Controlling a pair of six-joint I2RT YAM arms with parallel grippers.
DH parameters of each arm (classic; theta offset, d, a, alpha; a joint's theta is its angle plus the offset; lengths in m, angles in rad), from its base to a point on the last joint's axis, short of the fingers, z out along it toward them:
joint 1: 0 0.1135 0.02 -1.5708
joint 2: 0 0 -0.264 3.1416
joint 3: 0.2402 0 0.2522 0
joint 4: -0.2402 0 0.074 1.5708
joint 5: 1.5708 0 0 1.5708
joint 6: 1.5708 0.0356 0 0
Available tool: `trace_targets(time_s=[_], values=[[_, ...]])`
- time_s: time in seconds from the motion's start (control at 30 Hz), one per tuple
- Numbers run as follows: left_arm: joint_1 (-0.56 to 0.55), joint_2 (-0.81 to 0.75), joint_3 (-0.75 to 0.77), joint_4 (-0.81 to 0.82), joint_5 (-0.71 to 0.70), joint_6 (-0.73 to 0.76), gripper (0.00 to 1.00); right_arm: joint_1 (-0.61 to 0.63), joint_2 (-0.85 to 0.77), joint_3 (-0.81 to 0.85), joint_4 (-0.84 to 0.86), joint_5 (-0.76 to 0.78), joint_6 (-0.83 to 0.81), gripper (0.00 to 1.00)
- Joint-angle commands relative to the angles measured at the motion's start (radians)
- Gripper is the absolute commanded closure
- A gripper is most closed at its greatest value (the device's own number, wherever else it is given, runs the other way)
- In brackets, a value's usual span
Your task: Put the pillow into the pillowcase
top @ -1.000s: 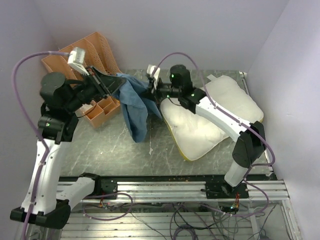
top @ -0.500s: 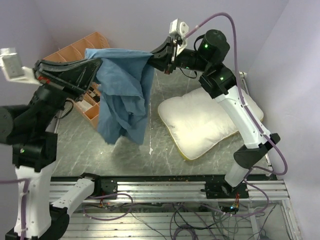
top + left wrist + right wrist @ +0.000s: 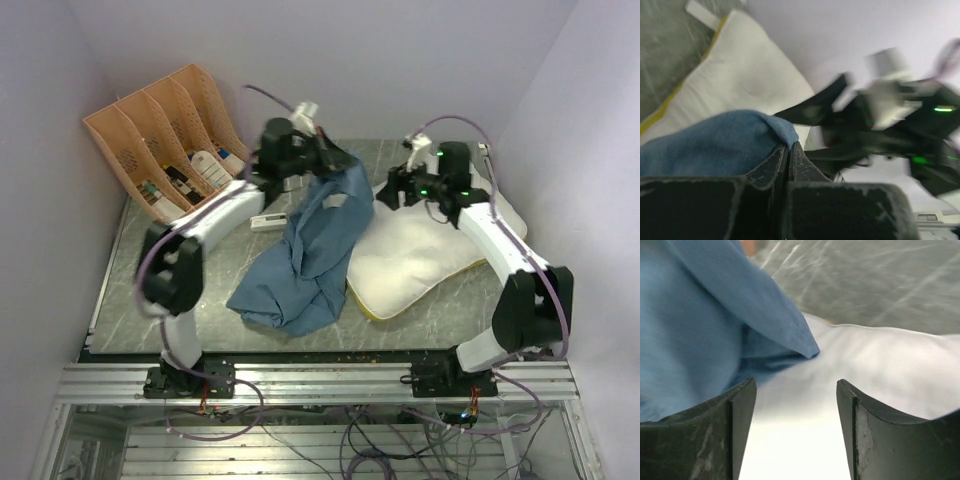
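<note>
The left pincer [image 3: 789, 150] was clamped tight on a fold of the blue pillowcase [image 3: 310, 240], which trailed down onto the worktop [image 3: 180, 260] against the pillow's [image 3: 415, 255] left edge. The right pincer [image 3: 796, 390] stood open and empty, just above the pillow on the right.

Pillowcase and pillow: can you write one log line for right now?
left claw: shut on pillowcase | right claw: open over pillow | pillow: outside pillowcase
</note>
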Motion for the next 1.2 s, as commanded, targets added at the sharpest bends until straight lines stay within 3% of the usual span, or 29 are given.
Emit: trace_targets(time_s=[0.0,0.17,0.3,0.43,0.57,0.93,1.17], values=[[-0.095,0.239,0.22,0.077,0.053,-0.047,0.93,-0.122,-0.203,0.003,-0.004,-0.091,-0.104,0.29],[-0.114,0.366,0.331,0.078,0.015,-0.072,0.83,-0.162,-0.326,-0.039,-0.098,-0.293,-0.237,0.18],[-0.115,0.333,0.388,-0.091,-0.068,0.026,0.48,-0.162,-0.364,-0.089,-0.068,-0.445,-0.212,0.18],[-0.114,0.202,0.364,-0.245,-0.23,0.201,0.23,-0.162,-0.338,-0.089,-0.06,-0.505,-0.194,0.17],[-0.096,0.021,0.259,-0.279,-0.351,0.303,0.03,-0.162,-0.31,-0.085,-0.073,-0.534,-0.194,0.17],[0.109,-0.413,-0.258,-0.069,-0.186,0.226,0.01,-0.162,-0.331,-0.09,-0.052,-0.563,-0.187,0.16],[0.166,-0.655,-0.457,-0.145,-0.201,0.237,0.02,-0.16,-0.335,-0.106,-0.01,-0.568,-0.17,0.16]])
